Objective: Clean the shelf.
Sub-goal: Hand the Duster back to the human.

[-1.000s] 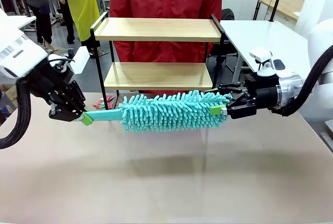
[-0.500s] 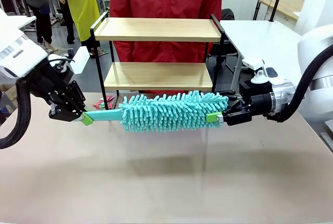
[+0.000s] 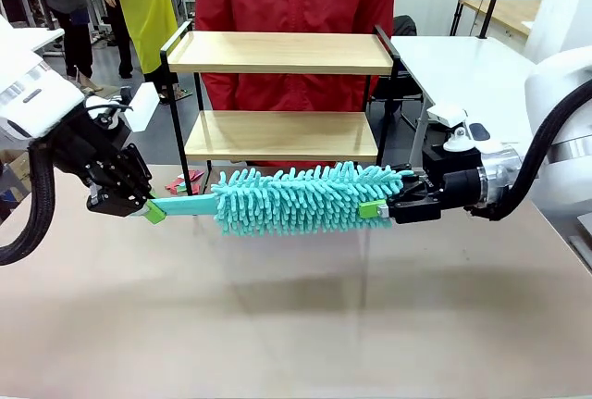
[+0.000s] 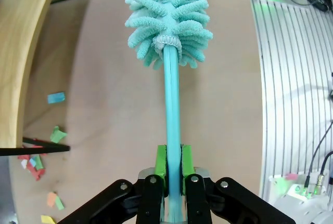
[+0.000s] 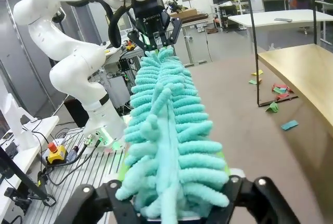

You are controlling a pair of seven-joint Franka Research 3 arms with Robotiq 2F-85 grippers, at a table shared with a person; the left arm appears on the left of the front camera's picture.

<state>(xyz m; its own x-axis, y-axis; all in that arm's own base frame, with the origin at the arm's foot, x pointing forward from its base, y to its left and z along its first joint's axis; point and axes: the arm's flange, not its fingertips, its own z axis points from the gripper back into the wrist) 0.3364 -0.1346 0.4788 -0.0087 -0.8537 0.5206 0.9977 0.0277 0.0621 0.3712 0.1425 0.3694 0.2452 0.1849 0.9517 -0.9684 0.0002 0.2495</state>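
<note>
The left gripper [image 3: 148, 206] clamps the teal duster [image 3: 305, 198] by its handle. The right gripper [image 3: 384, 209] has its jaws closed around the fluffy tip. Beyond the duster, at the table's far edge, stands the shelf [image 3: 277, 52].

One word can be read with certainty in these pictures. In the right wrist view the far gripper [image 5: 154, 41] carries a small white line of lettering on its black body, which reads "ROBOTIQ". The paper scraps [image 4: 39, 164] on the counter [image 3: 296, 325] bear no writing that shows, and the shelf [image 3: 277, 52] boards are plain wood
</note>
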